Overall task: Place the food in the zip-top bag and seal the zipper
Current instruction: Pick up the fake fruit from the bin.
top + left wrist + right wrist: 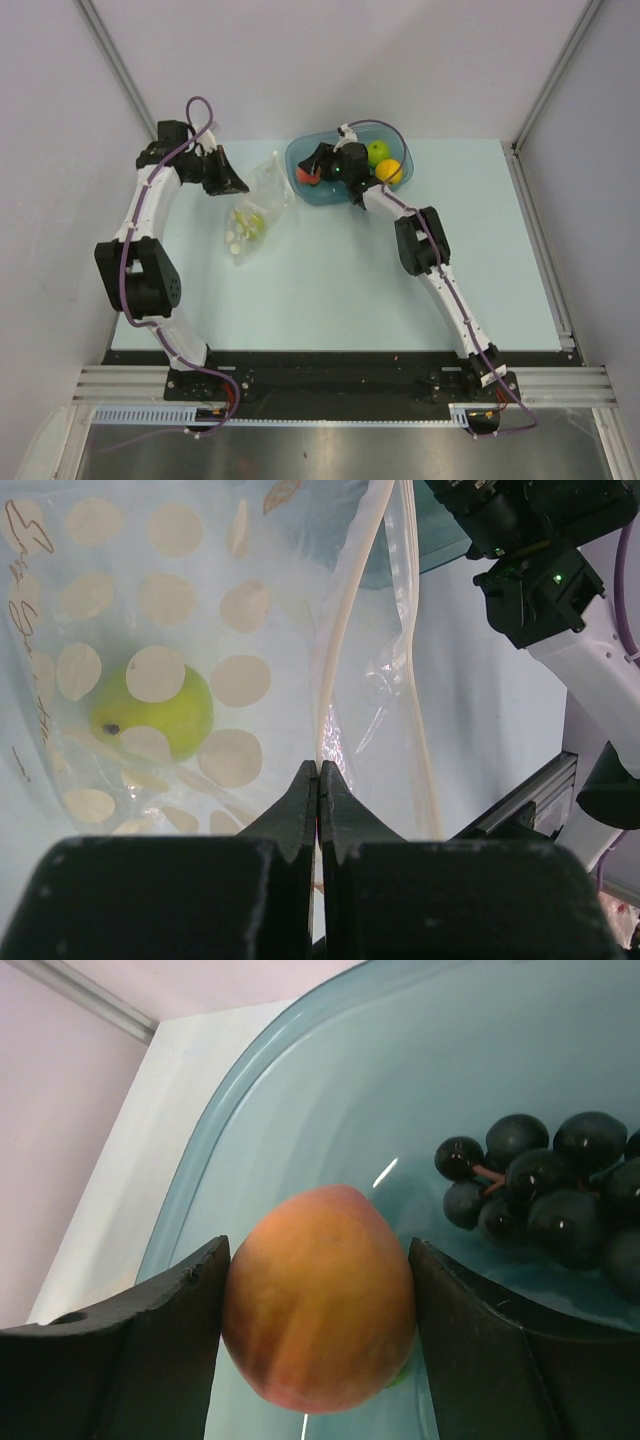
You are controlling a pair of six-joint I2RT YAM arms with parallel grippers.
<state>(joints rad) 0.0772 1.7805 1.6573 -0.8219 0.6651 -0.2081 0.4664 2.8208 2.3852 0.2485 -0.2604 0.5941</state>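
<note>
Right wrist: the peach [318, 1300], clamped in the right hand [318, 1260] inside the tub [250, 1090], should be lifted straight clear, then carried to the bag [200, 600], whose mouth edge is pinched by the closed left hand [318, 780].

overhead — far, downward | wrists — close: bag [250, 600], tub [330, 1120] | all share tub

Bright, even light is given from above. Faint shadows are cast on the desk [330, 300]. White glare is seen on the bag [380, 710]. The peach [320, 1300] is seen sharp.
</note>
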